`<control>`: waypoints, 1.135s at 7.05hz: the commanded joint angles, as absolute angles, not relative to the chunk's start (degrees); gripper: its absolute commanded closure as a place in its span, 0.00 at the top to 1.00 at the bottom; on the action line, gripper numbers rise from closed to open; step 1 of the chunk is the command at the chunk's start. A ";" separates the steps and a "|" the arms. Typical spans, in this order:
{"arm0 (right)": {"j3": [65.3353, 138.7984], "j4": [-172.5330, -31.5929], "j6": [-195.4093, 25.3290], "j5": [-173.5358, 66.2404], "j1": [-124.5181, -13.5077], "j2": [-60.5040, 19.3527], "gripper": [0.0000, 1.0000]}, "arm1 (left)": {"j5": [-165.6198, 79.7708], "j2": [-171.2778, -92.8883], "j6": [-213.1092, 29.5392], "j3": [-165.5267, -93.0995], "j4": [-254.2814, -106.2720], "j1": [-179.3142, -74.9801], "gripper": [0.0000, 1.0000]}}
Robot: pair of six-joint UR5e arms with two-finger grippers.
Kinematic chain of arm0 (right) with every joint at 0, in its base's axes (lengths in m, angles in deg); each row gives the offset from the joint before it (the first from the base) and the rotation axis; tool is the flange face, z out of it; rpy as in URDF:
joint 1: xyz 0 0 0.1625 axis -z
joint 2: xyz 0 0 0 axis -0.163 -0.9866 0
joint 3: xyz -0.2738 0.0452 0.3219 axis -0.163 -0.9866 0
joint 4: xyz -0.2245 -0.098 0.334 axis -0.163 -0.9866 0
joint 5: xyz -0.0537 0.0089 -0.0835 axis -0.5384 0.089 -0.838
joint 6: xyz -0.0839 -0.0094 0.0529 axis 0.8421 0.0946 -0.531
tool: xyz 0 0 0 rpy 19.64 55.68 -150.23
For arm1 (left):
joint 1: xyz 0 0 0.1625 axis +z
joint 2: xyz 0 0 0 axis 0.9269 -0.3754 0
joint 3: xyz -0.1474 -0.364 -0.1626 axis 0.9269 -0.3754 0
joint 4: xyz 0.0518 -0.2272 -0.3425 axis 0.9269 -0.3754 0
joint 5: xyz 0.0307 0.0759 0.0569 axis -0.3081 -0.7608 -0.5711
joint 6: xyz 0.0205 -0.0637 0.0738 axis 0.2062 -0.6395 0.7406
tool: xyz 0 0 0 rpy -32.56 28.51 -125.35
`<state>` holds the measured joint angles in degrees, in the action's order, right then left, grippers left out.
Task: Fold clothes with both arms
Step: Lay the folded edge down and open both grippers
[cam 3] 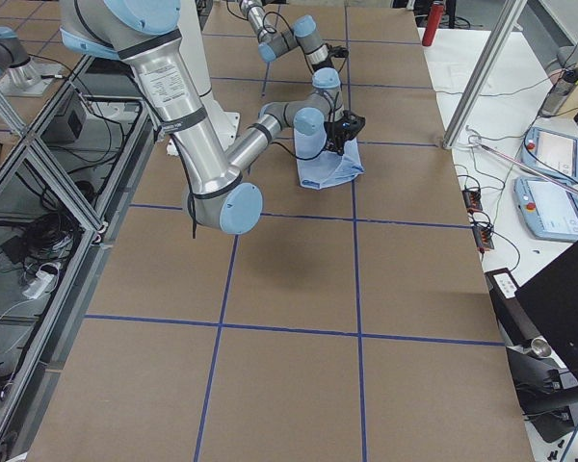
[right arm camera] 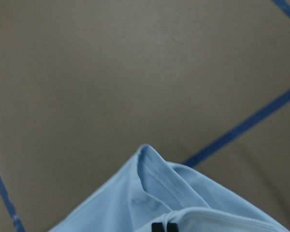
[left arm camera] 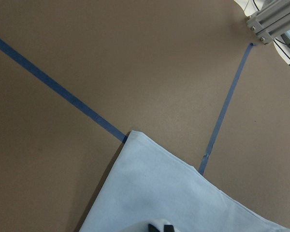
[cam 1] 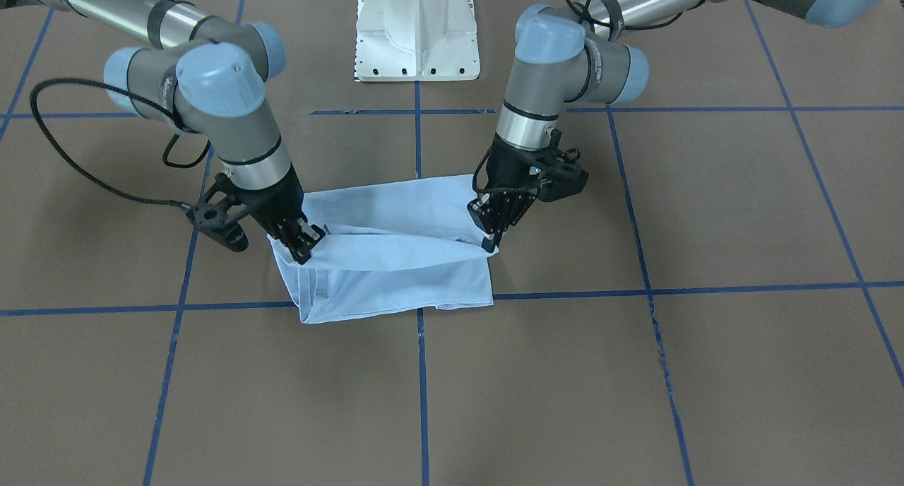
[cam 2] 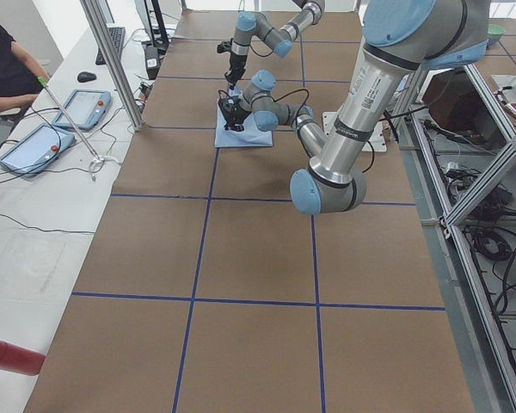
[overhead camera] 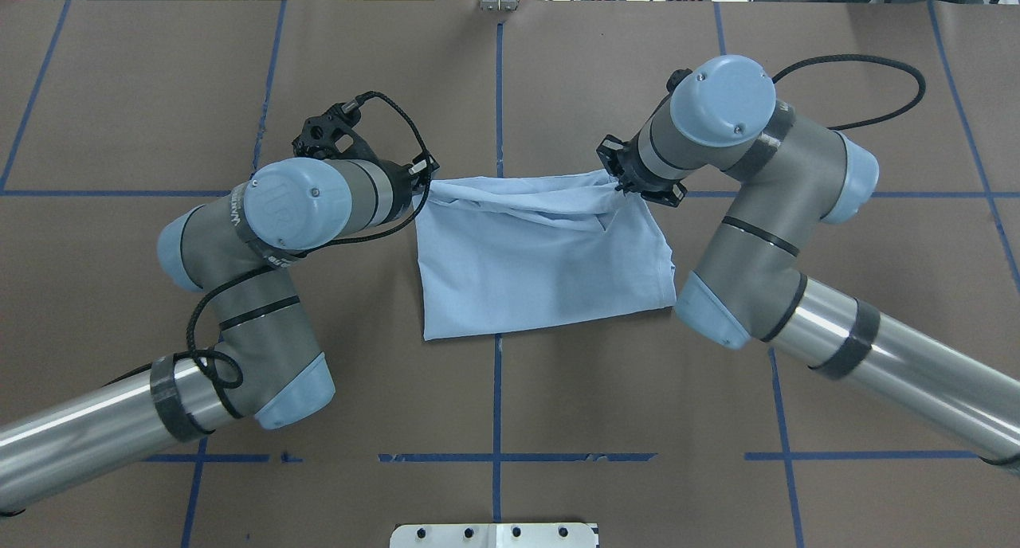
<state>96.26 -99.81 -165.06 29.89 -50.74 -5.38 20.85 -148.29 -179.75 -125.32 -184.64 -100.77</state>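
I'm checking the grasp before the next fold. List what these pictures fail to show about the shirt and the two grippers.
Overhead: each wrist hides the jaws of the left gripper and right gripper.
Wrist views: jaws cut off by the bottom edge.
Side views: the T-shirt is too small for detail.
All views: the collar does not show, presumably under folded layers.

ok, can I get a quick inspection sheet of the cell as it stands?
Surface: brown table with a blue tape grid.
Job's things: light blue T-shirt, folded, one edge lifted.
Clutter: nothing seen.
Grippers: left claw and right claw each shut on a corner of that edge.
Cables: right arm cable and left arm cable, black, hanging in loops.
Surroundings: white base; control tablets on a side bench; person seated there.
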 commanded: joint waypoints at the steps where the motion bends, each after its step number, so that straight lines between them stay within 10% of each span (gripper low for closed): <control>1: 81.78 -93.36 -155.60 33.09 -55.67 2.46 1.00 | 16.94 -151.51 -174.28 -111.92 -195.90 -103.71 0.51; 5: 89.01 -93.96 -155.69 41.12 -58.45 -1.64 0.98 | 23.76 -147.06 -172.77 -123.64 -194.78 -105.39 0.48; 6: 91.49 -93.96 -161.56 35.10 -53.12 -1.83 0.39 | 26.05 -144.94 -169.63 -128.91 -192.43 -106.35 0.47; 7: 92.21 -93.96 -163.27 30.95 -48.36 -1.83 0.00 | 28.51 -143.96 -166.30 -133.48 -188.84 -108.10 0.47; 8: 92.04 -93.96 -163.28 28.65 -45.62 -1.31 0.00 | 31.75 -142.21 -165.39 -136.66 -187.58 -110.12 0.47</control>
